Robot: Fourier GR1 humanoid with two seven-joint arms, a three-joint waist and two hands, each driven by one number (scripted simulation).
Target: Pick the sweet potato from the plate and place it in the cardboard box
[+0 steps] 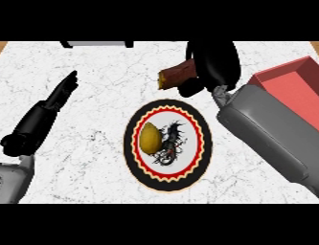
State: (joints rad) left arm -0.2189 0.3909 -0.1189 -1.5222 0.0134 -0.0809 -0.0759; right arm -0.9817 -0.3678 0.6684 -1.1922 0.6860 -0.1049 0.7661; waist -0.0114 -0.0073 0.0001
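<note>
The right hand (215,62) is seen at the far side of the counter, just past the plate (167,182), w/ its fingers curled round the sweet potato (176,74). The reddish-brown end of the potato sticks out to the left of the hand, cut face showing orange-ish; the rest is hidden behind the black fingers. So the potato is held off the plate, far of it and left of the cardboard box (310,91), not in the box. Whether it's lifted above the counter or touching it can't be told from this angle.

The box is shown at the right, red inside, open top, partly covered by the grey right forearm (275,134), which runs diagonally from the near-right corner up to the hand.

The plate sits approx in the middle of the white marble counter (84,158): black rim, red and yellow zigzag ring, white centre w/ a dark dragon-like print. A yellowish oval thing (150,138) is left lying on it, left of centre.

The left hand (64,91) is seen at the left, well apart from the plate, fingers straight and pressed together, pointing far, nothing held.

A dark-edged grey object (96,44) is cut off by the far edge, left of centre.
</note>
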